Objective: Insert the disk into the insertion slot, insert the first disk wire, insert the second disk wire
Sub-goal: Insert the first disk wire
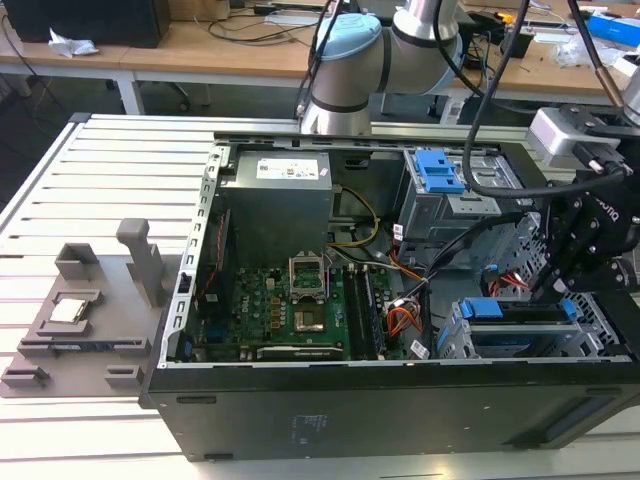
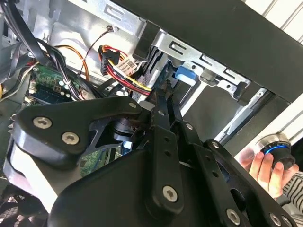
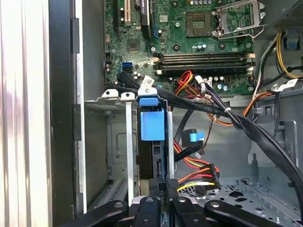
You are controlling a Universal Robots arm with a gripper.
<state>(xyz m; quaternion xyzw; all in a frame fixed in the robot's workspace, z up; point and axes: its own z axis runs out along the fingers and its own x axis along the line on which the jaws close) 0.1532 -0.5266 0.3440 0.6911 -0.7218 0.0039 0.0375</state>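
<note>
Notably, the second wrist view catches a hand (image 2: 263, 168) touching a knob (image 2: 276, 144).

Silver arm (image 1: 425, 20), pale blue joint cap (image 1: 345, 45); black cables (image 1: 478, 100) alongside.

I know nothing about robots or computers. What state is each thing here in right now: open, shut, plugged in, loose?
Computer case: lying on its side, side panel off.
Disk: in its blue carrier, seated in the insertion slot.
Processor socket: cover lifted.
Power plug: looks free, plugged into nothing.
Gripper: inside the case, at the disk's end.
</note>
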